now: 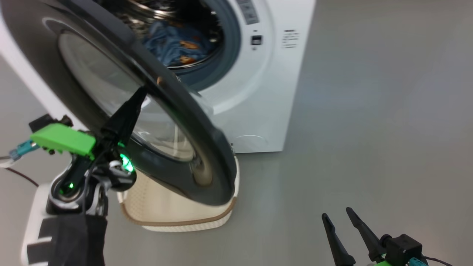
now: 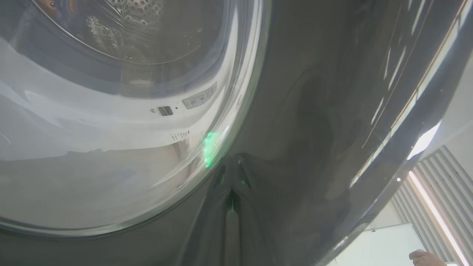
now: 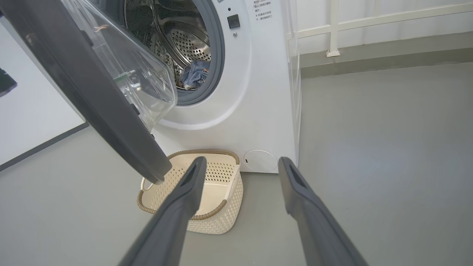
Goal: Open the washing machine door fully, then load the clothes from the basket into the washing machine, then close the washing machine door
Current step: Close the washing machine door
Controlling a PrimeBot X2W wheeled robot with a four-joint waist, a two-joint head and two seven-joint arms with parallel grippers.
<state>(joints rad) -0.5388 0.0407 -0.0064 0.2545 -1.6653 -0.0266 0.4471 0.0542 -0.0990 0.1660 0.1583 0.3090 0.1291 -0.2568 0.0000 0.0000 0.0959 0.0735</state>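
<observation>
My left claw [image 1: 140,93] sets its pressed-together fingers against the outer face of the half-open washing machine door [image 1: 207,147], my right claw [image 1: 337,212] hangs spread wide and holds nothing, and the clothes [image 1: 173,46] lie inside the drum [image 3: 184,40], with the basket [image 1: 166,210] under the door.

Black door [image 1: 210,147], white washing machine [image 1: 266,92], blue clothes [image 1: 173,46] with orange bears, cream perforated basket [image 1: 173,207], brown rim, grey floor [image 1: 369,129]

Washer door [image 1: 207,162] hides most of basket [image 1: 184,222]; my L gripper [image 2: 232,195] blurs into its rim; label txt [image 1: 290,38] unreadable.
</observation>
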